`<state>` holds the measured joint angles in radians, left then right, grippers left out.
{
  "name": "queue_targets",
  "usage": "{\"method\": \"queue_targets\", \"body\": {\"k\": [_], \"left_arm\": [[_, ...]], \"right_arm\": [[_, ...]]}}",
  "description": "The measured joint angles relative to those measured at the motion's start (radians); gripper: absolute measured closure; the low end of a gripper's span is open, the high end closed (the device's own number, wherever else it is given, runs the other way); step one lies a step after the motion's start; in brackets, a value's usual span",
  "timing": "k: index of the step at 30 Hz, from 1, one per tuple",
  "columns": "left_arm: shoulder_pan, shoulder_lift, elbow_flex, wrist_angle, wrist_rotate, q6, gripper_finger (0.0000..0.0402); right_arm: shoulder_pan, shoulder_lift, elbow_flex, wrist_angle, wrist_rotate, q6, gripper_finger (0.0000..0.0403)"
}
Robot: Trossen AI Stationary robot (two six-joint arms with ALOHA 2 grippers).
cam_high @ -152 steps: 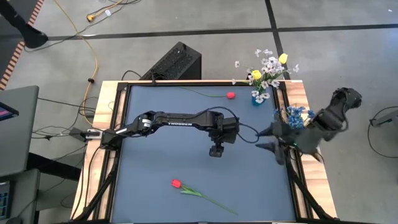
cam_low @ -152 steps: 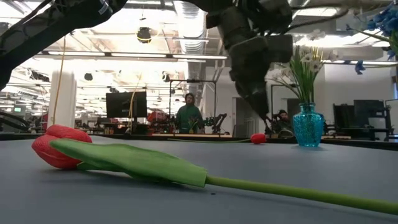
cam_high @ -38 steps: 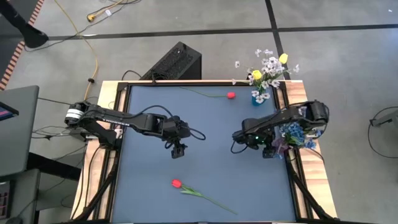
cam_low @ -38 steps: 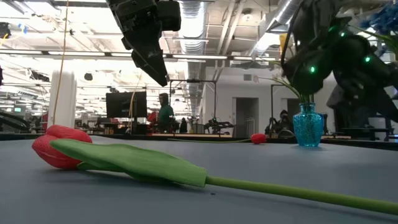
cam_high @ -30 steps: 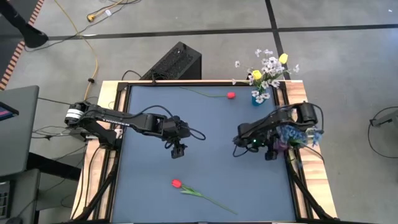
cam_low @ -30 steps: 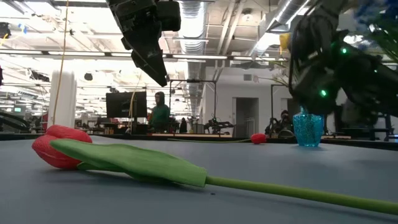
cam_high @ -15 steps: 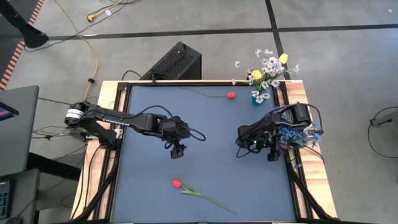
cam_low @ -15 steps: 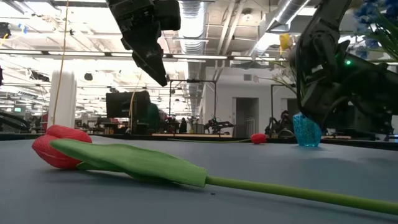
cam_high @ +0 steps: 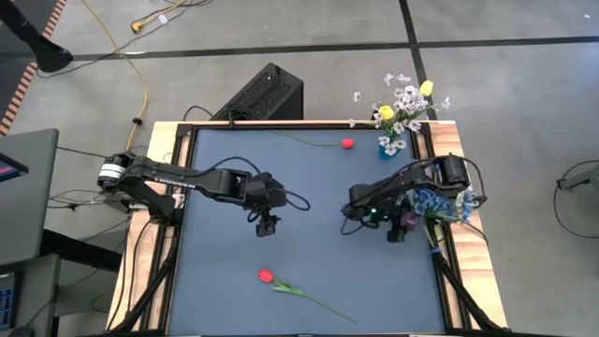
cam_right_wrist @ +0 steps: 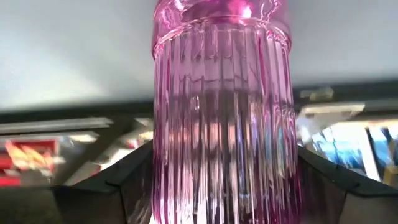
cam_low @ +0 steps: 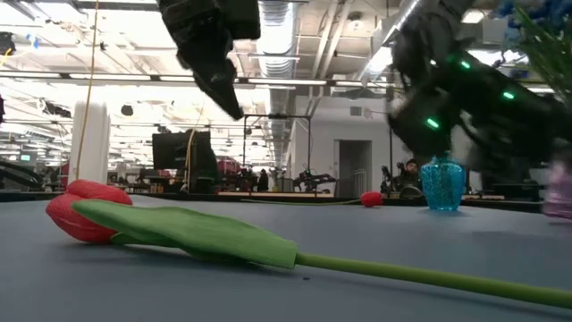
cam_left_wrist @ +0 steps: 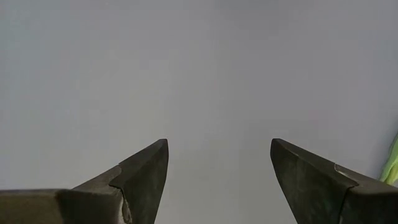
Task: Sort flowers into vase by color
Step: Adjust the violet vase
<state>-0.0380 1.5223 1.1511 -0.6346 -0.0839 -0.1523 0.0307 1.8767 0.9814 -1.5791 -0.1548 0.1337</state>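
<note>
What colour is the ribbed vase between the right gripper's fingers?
Pink ribbed vase, clearest in the right wrist view.

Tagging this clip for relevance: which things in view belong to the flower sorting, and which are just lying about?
Job:
- near red tulip
- far red tulip
- blue flowers
- pink vase
- blue vase holding white and yellow flowers

Lying about:
- black box behind the table
- yellow cable on the floor

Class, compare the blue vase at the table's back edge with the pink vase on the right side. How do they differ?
The blue vase is turquoise glass, while the pink vase is ribbed pink glass. The blue vase holds white sprays and yellow buds; the pink vase holds blue flowers. The blue vase stands at the back right corner, the pink vase farther forward. Both are see-through and hold flowers.
</note>
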Motion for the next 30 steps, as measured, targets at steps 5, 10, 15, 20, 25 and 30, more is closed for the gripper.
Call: {"method": "queue_targets", "body": {"k": [5, 10, 15, 20, 25, 30], "left_arm": [[0.017, 0.000, 0.071, -0.037, -0.017, 0.070, 0.0130], [0.052, 0.000, 0.139, -0.041, -0.018, 0.151, 0.0130], [0.093, 0.000, 0.178, -0.052, -0.016, 0.209, 0.0130], [0.118, 0.000, 0.190, -0.083, -0.001, 0.261, 0.0130], [0.135, 0.000, 0.190, -0.087, 0.024, 0.288, 0.0130], [0.140, 0.000, 0.190, -0.087, 0.027, 0.307, 0.0130]], "right_arm": [[0.000, 0.012, 0.175, 0.011, -0.051, 0.082, 0.0092], [0.000, 0.105, 0.326, 0.001, -0.114, 0.153, 0.0092], [0.012, 0.238, 0.481, -0.019, -0.199, 0.170, 0.0092], [0.013, 0.285, 0.599, -0.002, -0.236, 0.227, 0.0092], [0.005, 0.287, 0.619, 0.009, -0.247, 0.241, 0.0092], [0.000, 0.290, 0.617, 0.036, -0.252, 0.216, 0.0042]]}}
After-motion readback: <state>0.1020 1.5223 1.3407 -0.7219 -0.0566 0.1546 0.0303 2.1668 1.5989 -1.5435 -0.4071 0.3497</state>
